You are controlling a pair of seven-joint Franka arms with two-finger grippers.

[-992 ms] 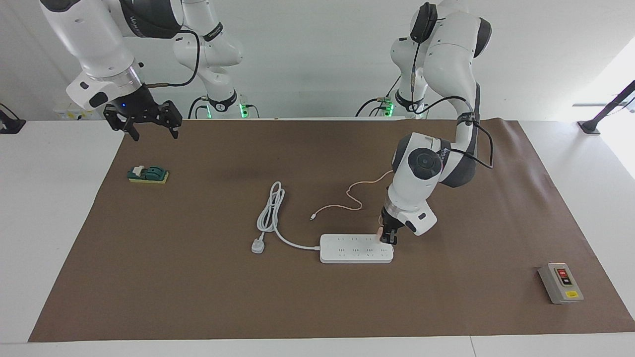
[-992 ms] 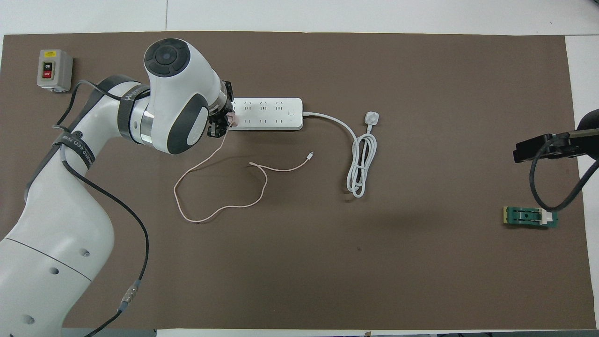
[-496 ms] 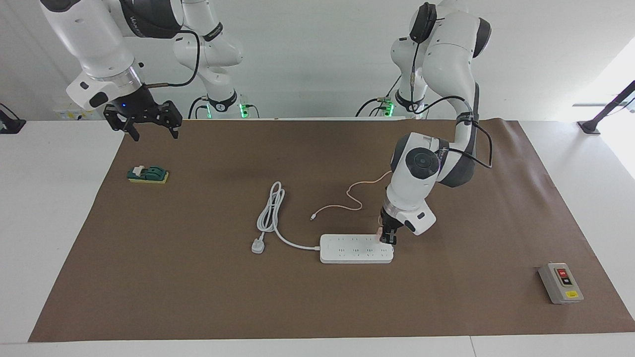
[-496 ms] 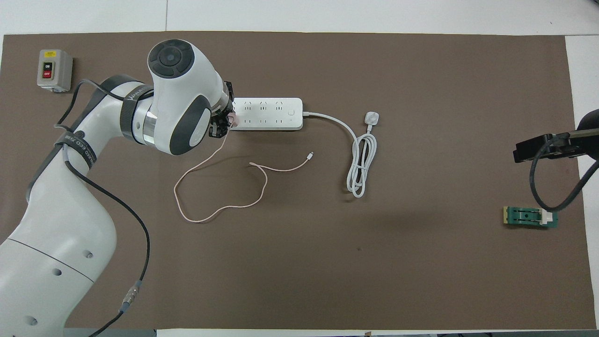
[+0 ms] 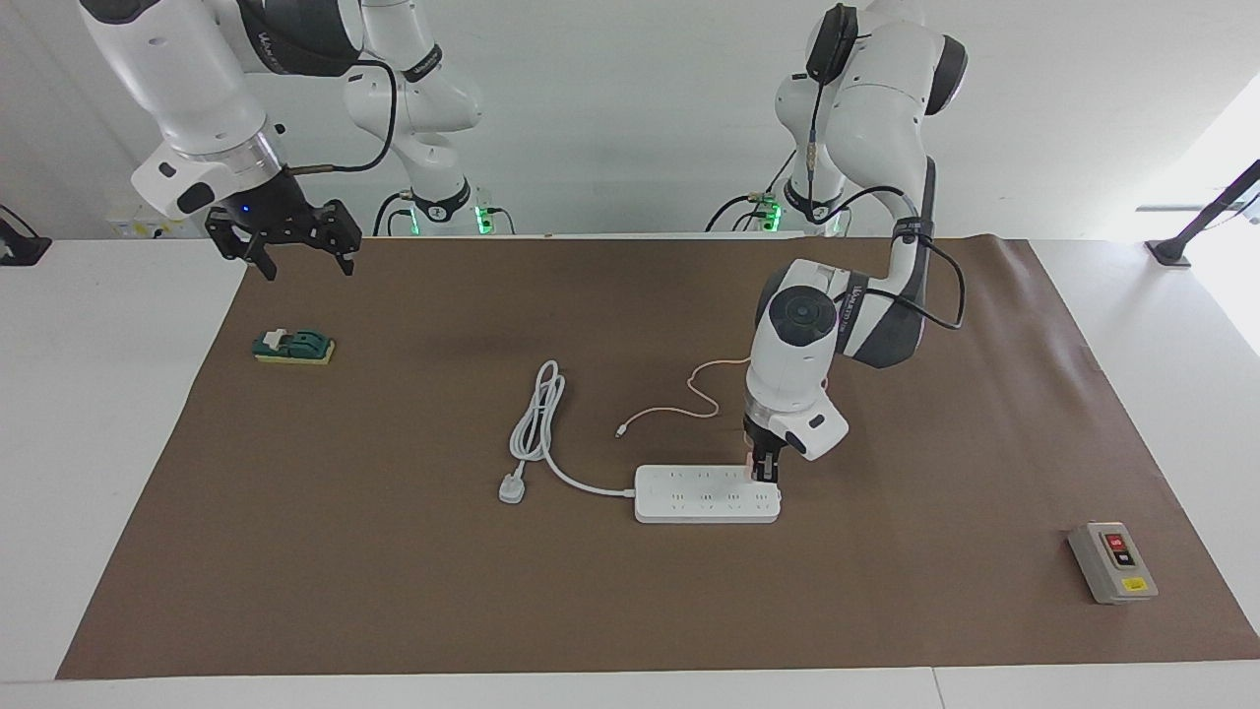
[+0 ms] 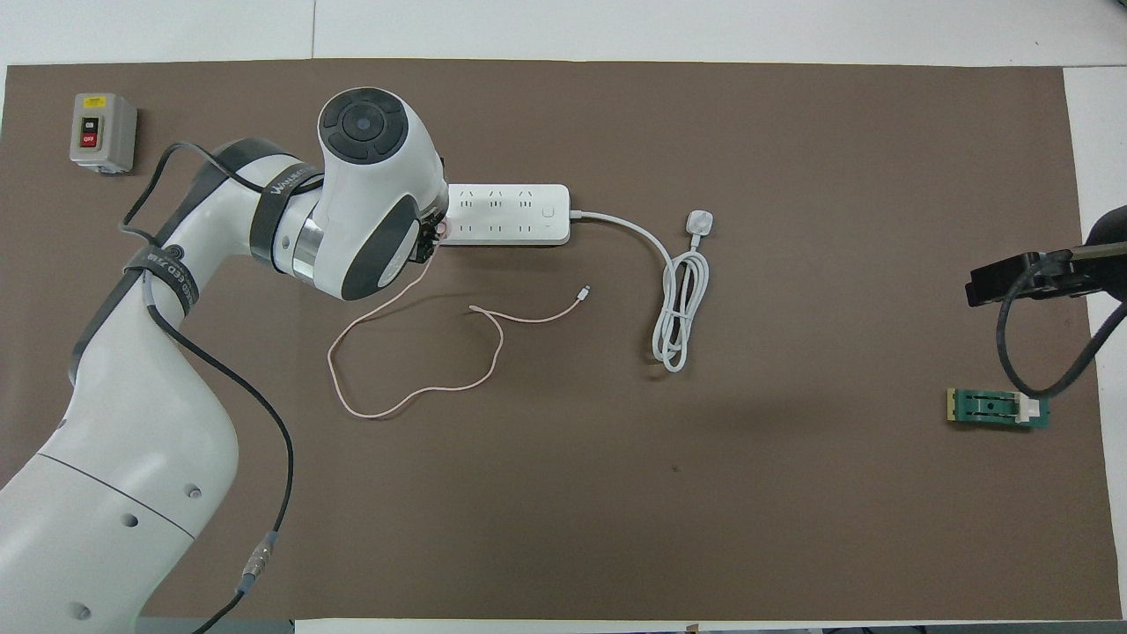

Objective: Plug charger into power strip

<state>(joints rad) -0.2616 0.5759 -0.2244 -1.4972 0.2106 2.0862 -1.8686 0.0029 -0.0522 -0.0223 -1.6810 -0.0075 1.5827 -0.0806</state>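
A: Where's the charger (image 5: 754, 459)?
B: Clamped in the left gripper (image 5: 765, 473), pressed on the power strip (image 5: 707, 493) at its end toward the left arm, mid-mat.
A: The right gripper (image 5: 295, 248)?
B: Waits spread wide, holding nothing, over the mat's (image 5: 610, 601) side edge.
A: Any writing?
B: Grey box (image 6: 103, 131): too small to read.

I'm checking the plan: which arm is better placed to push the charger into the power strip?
Left. The left gripper is shut on the charger right over the power strip; the right gripper waits open, far off.
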